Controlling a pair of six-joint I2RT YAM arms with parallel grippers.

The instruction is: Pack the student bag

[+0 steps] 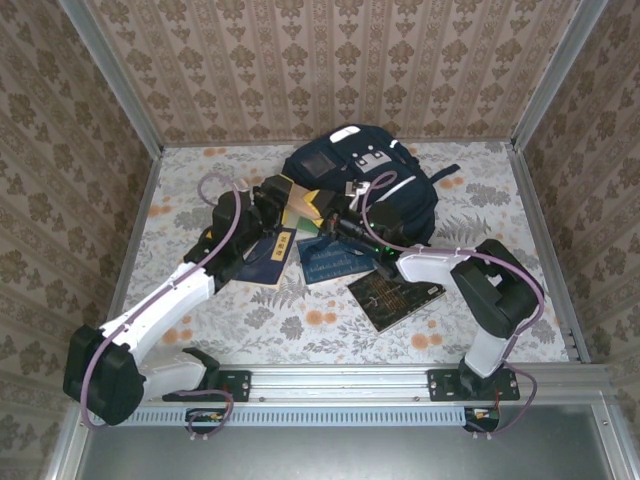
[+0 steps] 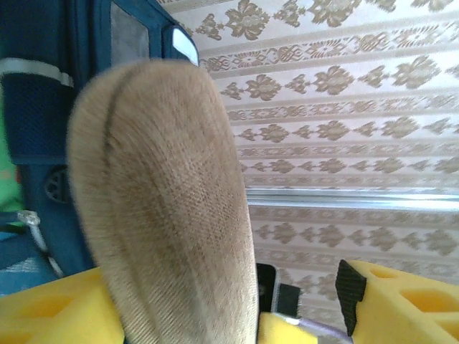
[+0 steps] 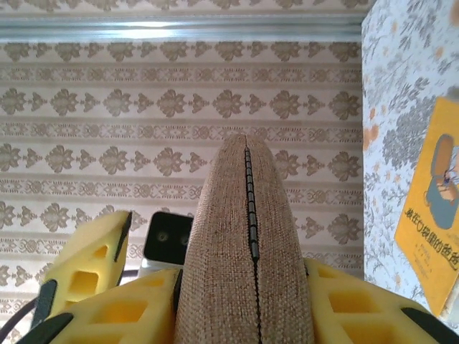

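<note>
- Overhead view: bright, even light from above. The floral-patterned surface (image 1: 330, 330) carries only faint, short shadows.
- The large navy-blue fabric backpack (image 1: 415, 210) reads nearly black and its folds are lost (its white patches look almost blown out).
- Left wrist view: the tan woven fabric pouch (image 2: 165, 208) is soft and fuzzy at its outline. The beige patterned wallpaper (image 2: 344, 129) behind it is sharper.
- Right wrist view: the pouch's weave is crisp, and there is pale glare on the grey metal rail (image 3: 179, 27).
</note>
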